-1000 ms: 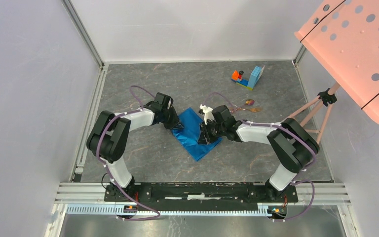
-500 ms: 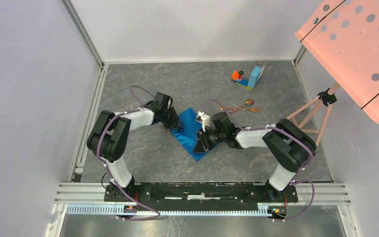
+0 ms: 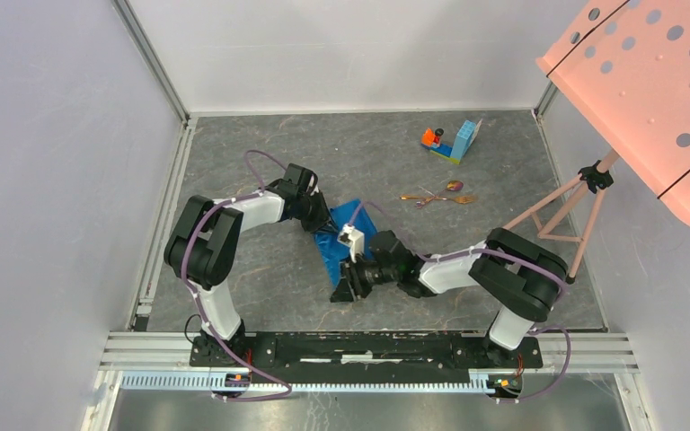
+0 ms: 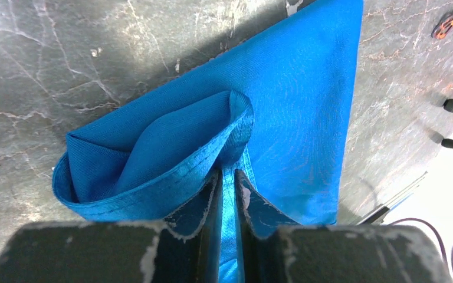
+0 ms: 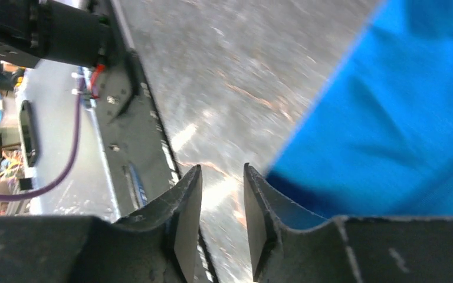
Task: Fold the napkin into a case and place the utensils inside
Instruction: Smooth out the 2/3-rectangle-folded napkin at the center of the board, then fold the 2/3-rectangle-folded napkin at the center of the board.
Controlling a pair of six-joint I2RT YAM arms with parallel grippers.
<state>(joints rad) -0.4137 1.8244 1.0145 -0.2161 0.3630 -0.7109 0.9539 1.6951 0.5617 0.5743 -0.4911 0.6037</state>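
Observation:
The bright blue napkin (image 3: 331, 254) lies partly folded at the table's middle, a loose fold standing open in the left wrist view (image 4: 295, 106). My left gripper (image 3: 325, 226) is at its far left edge, shut on a hem strip (image 4: 228, 174). My right gripper (image 3: 340, 292) is low at the napkin's near corner, jaws a little apart with only table between them (image 5: 222, 171). The cloth (image 5: 401, 106) lies beside and under its right finger. The copper-gold utensils (image 3: 436, 197) lie on the table just right of centre toward the back, apart from both grippers.
An orange-and-blue toy block piece (image 3: 452, 141) stands at the back right. A tripod (image 3: 561, 211) carrying a pink perforated panel (image 3: 656, 81) stands at the right edge. The metal front rail (image 3: 368, 346) runs just beyond my right gripper. Walls close the left and back.
My right arm has swept from the napkin's middle toward the near left, ending at its near corner. The napkin looks narrower. My left gripper has kept its hold and barely moved.

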